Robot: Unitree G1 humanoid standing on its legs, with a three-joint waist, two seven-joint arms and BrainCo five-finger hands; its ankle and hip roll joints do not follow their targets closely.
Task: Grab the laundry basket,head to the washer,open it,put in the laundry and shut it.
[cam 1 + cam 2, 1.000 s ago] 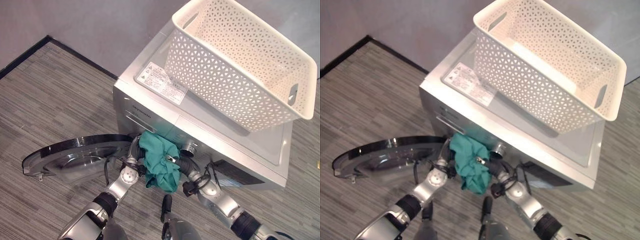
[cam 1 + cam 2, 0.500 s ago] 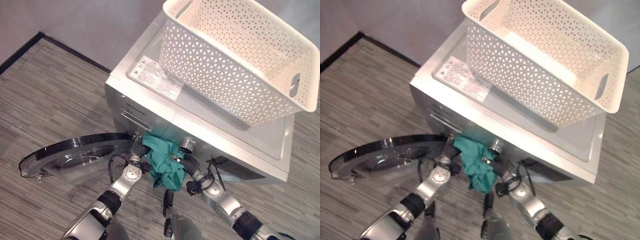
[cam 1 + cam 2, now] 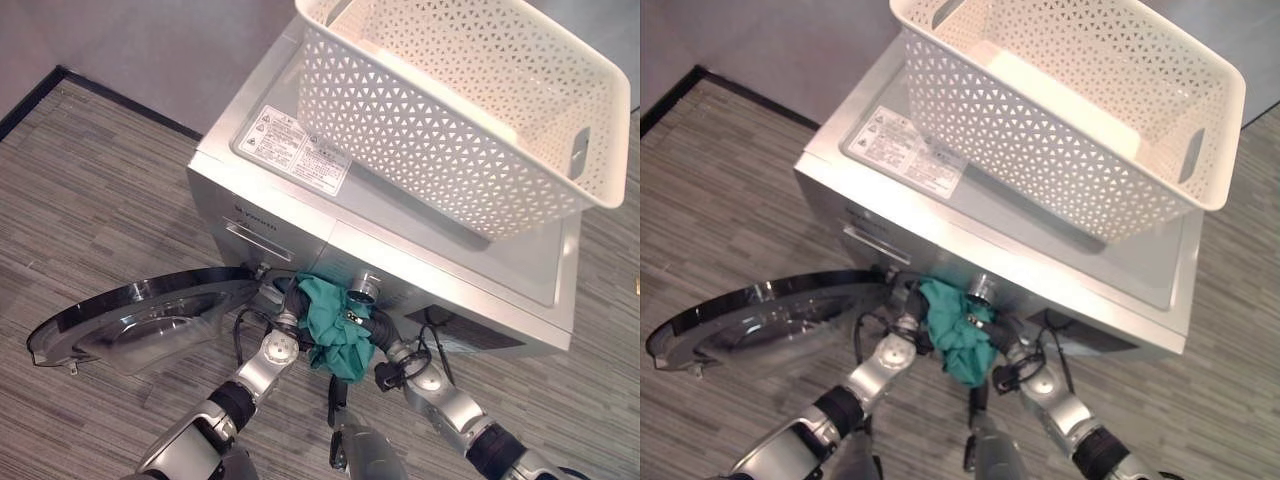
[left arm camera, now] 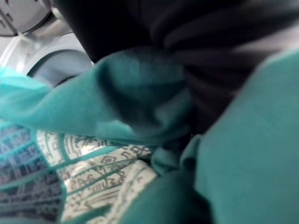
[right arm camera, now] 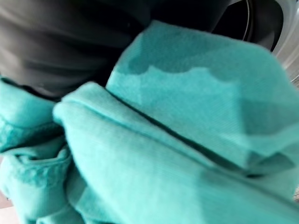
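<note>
Green laundry (image 3: 335, 325) pushed nearer washer (image 3: 400, 240) mouth, both hands' grip indiscernible (fingers buried), door (image 3: 140, 315) open, basket (image 3: 450, 100) atop.

Teal laundry (image 3: 335, 330) covers both hands' fingers; washer (image 3: 400, 250) opening hidden under its top; basket (image 3: 450, 100) cut off at top edge.

Bunched teal-green cloth garment (image 3: 335, 325) partly plugs the front opening of the silver front-loading washing machine (image 3: 300, 235), wedged between left hand (image 3: 293, 305) and right hand (image 3: 372, 325); part of the mouth is open beside it. Round dark-rimmed glass washer door (image 3: 140, 315) lies swung wide to the left, blocking that side low down. Empty white perforated plastic laundry basket (image 3: 450, 100) covers the far right of the washer top; near-left top strip is bare. Striped grey floor (image 3: 80, 190) far left stays passable.
</note>
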